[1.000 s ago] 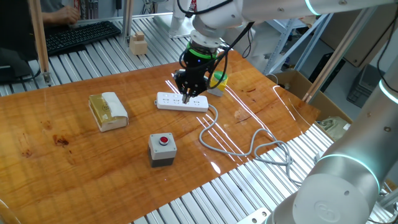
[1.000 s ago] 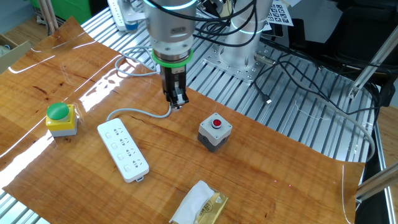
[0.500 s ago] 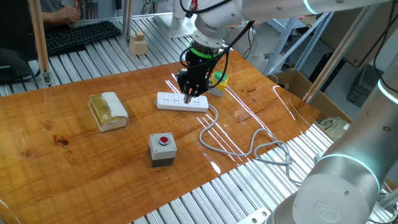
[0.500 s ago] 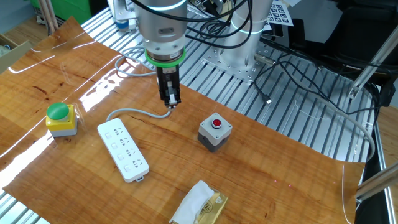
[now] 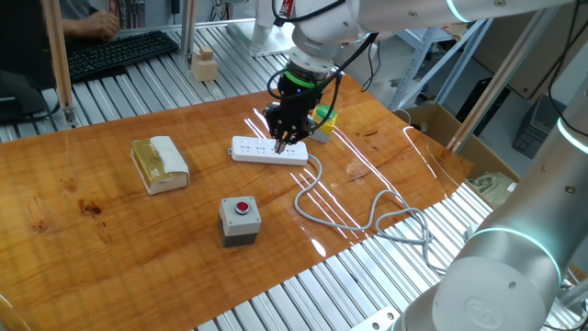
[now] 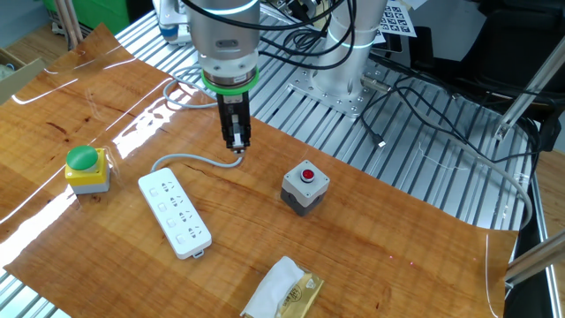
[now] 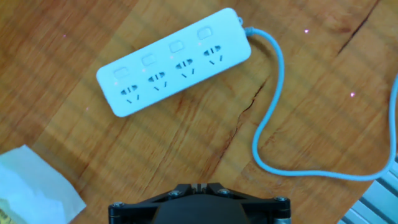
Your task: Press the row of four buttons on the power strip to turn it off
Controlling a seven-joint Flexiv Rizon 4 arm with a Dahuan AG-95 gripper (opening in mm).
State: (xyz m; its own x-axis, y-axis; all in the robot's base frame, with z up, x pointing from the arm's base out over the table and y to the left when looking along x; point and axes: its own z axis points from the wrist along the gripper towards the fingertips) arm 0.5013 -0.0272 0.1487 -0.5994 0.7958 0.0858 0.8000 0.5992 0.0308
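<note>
The white power strip [image 7: 174, 65] lies flat on the wooden table, with its grey-white cable [image 7: 268, 130] trailing from one end. The four buttons [image 7: 176, 45] run in one straight line along its far edge in the hand view, one above each socket. My gripper [image 6: 237, 147] hangs above the table beside the strip's cable end, over bare wood and clear of the strip [image 6: 175, 213]. Its fingertips [image 7: 198, 185] are pressed together with nothing between them. From the one fixed view, the gripper [image 5: 281, 145] overlaps the strip [image 5: 262, 152].
A grey box with a red button [image 6: 305, 187] stands to the right of my gripper. A green knob on a yellow base [image 6: 86, 168] sits left of the strip. The tan-and-white block [image 6: 282, 291] lies near the front edge. The cable loops across the table [image 5: 367, 216].
My gripper has shifted left in the other fixed view, away from the grey box and towards the strip's cable end. It stays shut. Nothing on the table has moved.
</note>
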